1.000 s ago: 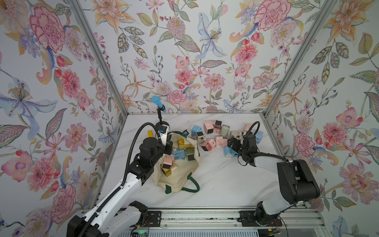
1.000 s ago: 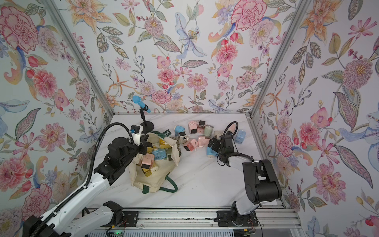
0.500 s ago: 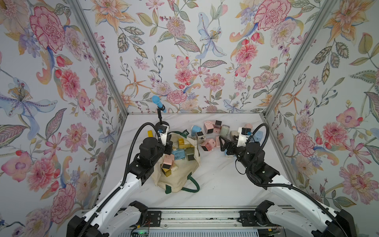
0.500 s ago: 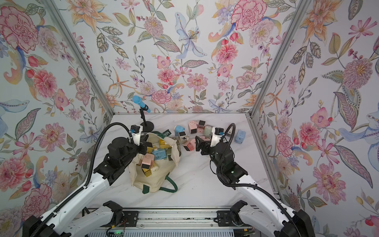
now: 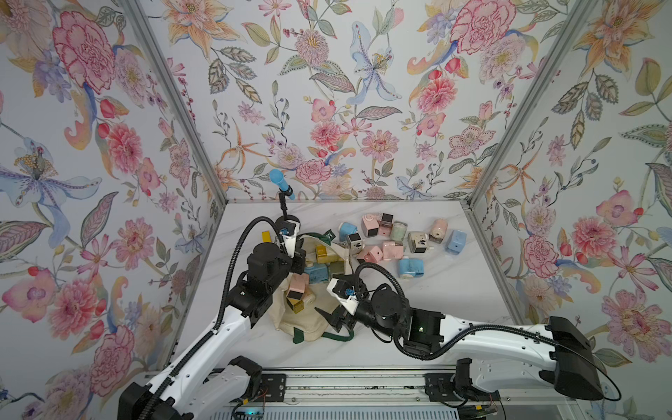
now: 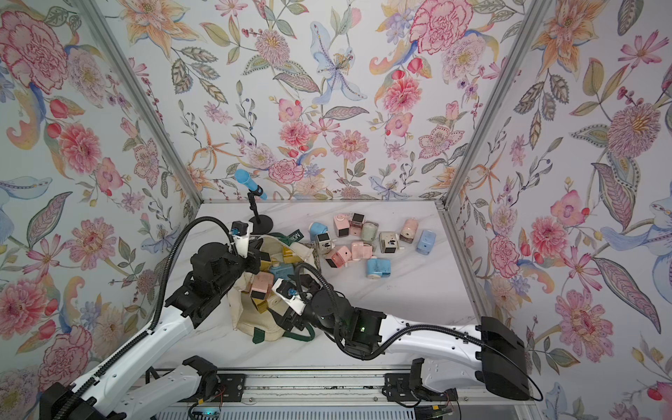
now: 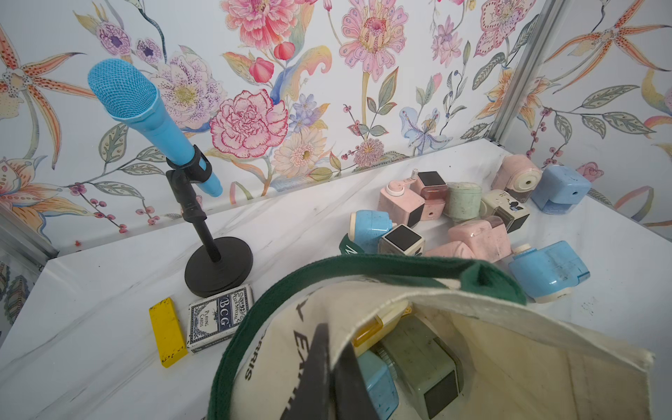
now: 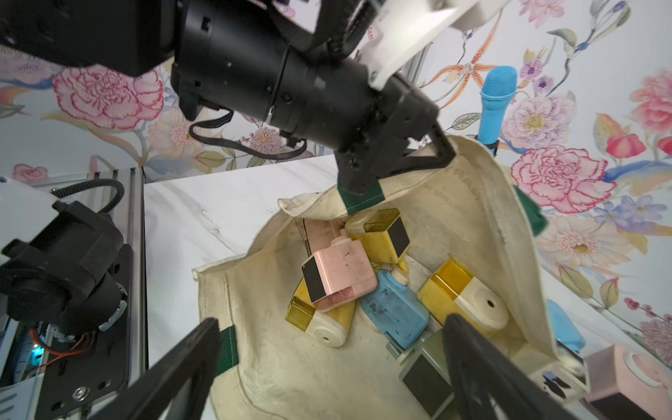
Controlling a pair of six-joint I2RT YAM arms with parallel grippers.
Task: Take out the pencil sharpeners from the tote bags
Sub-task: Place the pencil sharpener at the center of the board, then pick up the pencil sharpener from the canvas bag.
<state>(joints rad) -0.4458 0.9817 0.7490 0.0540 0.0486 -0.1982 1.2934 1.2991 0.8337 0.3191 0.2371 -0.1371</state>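
Pencil sharpeners lie in two places. Some are inside the tote bag. The rest sit in a loose bunch on the bench, just past the bag on the right arm's side. That bunch has pink, blue, cream and pale green ones, some tipped on their sides.

The bag is cream with dark green straps and lies open near the middle of the bench. The right wrist view looks down into it. A pink sharpener rests on top of a yellow sharpener. A blue sharpener and a second yellow sharpener lie right beside them.

The left end effector is pinched tight on the bag's cream rim, next to a green strap, and holds the mouth up and open. The right end effector is spread wide and holds nothing. It hangs over the open bag, with one finger on each side of the heap. It is hard to tell whether the fingers touch the cloth.

Behind the bag, on the left arm's side, a blue microphone stands on a black stand. A yellow bar and a card deck lie side by side at its foot
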